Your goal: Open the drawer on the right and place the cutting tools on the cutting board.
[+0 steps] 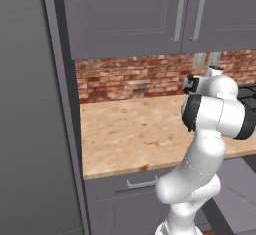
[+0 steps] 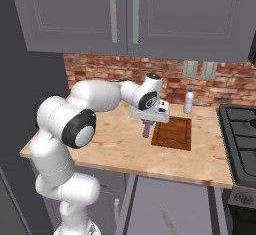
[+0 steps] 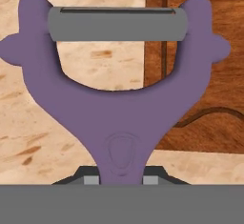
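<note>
Pale speckled wood covers the table (image 2: 120, 149), which runs across the middle of the right base view under a strip of red brick wall (image 2: 105, 66) and a row of matte grey upper cabinets (image 2: 75, 14) with silver bar handles. At the right edge of that frame sits a black stove (image 2: 240, 129), and a small white bottle with a blue cap (image 2: 188, 101) stands upright by the brick, near two wall outlets (image 2: 199, 69). Just below the bottle, right of centre, the dark reddish-brown cutting board (image 2: 175, 133) lies flat on the table, its groove visible.

At the frame's centre the end effector (image 2: 146, 124) hangs above the table just left of the board, closed tight on the lilac-purple peeler (image 3: 114, 99), whose handle points down. In the hand view the peeler's forked head and grey blade bar fill the frame, with pale table on the left and the board on the right.

In the lower middle of the right base view the wide grey drawer (image 2: 165, 204) stands pulled out beneath the table edge. In the left base view a smaller drawer front (image 1: 135, 184) with a silver handle sits shut at the lower centre.
</note>
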Controlling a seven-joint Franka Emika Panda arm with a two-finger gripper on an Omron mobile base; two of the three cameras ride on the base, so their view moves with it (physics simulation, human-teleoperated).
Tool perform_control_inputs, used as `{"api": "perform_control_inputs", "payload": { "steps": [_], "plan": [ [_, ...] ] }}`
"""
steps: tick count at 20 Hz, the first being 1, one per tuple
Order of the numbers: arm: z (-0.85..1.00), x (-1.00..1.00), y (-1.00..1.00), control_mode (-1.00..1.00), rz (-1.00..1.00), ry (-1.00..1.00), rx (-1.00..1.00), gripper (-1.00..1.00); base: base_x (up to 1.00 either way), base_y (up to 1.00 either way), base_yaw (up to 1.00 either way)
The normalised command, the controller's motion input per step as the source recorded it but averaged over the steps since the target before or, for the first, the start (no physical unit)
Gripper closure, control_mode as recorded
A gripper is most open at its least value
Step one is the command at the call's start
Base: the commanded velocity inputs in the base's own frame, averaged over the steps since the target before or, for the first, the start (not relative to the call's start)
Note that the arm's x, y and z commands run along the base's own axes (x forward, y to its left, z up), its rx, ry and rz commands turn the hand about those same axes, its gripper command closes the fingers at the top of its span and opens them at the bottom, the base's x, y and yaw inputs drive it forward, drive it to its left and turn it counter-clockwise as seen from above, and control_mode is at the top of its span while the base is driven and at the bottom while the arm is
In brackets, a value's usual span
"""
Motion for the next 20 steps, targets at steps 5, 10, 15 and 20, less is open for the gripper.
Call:
{"api": "perform_control_inputs", "payload": {
  "steps": [5,10,15,20],
  "plan": [
    [-0.06,0.05,0.00,-1.00,0.00,0.00,-0.03,1.00,0.00,0.00,0.00],
    [-0.35,0.05,0.00,-1.00,0.00,0.00,-0.19,1.00,0.00,0.00,0.00],
    [-0.27,0.01,0.00,-1.00,0.00,0.06,-0.13,1.00,0.00,0.00,0.00],
    [0.00,0.00,0.00,-1.00,0.00,0.01,0.00,1.00,0.00,0.00,0.00]
  ]
}}
